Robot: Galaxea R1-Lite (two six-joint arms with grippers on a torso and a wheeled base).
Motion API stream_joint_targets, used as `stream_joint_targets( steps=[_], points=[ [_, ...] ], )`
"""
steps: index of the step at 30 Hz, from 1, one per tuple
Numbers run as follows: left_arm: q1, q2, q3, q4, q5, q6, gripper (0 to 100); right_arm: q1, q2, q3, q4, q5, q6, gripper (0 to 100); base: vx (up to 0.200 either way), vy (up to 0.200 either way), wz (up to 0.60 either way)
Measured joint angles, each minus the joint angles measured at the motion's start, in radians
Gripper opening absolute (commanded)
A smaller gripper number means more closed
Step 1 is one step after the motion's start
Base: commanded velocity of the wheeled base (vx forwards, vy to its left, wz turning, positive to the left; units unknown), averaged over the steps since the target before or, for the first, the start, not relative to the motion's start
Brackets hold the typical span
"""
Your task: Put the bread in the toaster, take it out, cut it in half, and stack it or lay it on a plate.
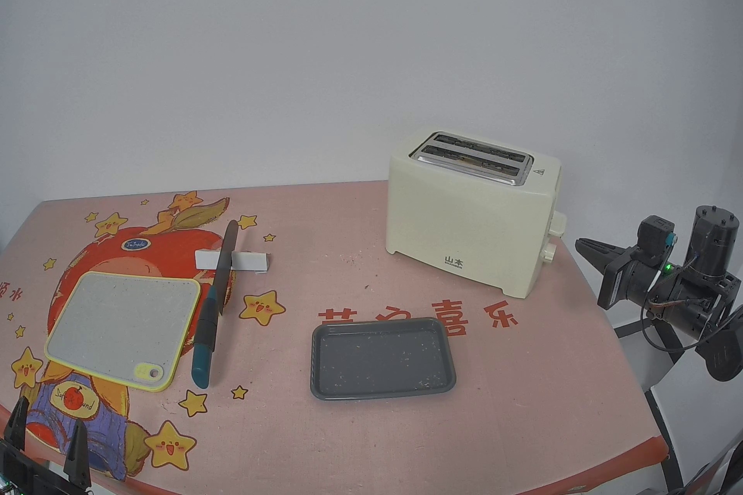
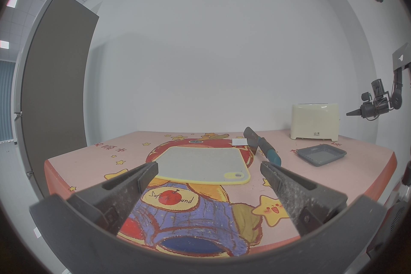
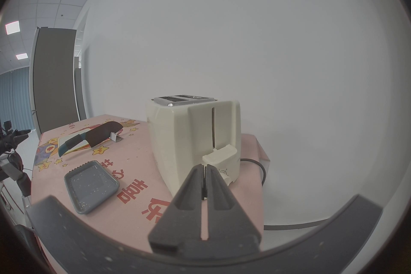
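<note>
A cream two-slot toaster (image 1: 474,226) stands at the back right of the table, and I see a bit of brown bread down in its front slot and none anywhere else. Its side lever (image 3: 220,157) sits low in its slit. My right gripper (image 3: 204,178) is shut and empty. It hangs just off the table's right edge, pointing at the lever side and a little apart from it. A dark grey plate (image 1: 382,357) lies bare in front of the toaster. My left gripper (image 2: 207,165) is open and empty at the near left corner.
A grey cutting board (image 1: 124,322) with a yellow rim lies at the left. Beside it a teal-handled knife (image 1: 213,311) leans its dark blade on a small white rest (image 1: 249,261). The toaster's cable (image 3: 257,168) runs off the back edge.
</note>
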Motion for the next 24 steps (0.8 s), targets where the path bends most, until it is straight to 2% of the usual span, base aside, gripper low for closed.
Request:
stream_joint_targets(
  steps=[24],
  points=[
    [0.000,0.000,0.000,0.000,0.000,0.000,100,0.026,-0.003,0.071,0.002,-0.003,-0.001,0,0.000,0.000,0.00]
  ],
)
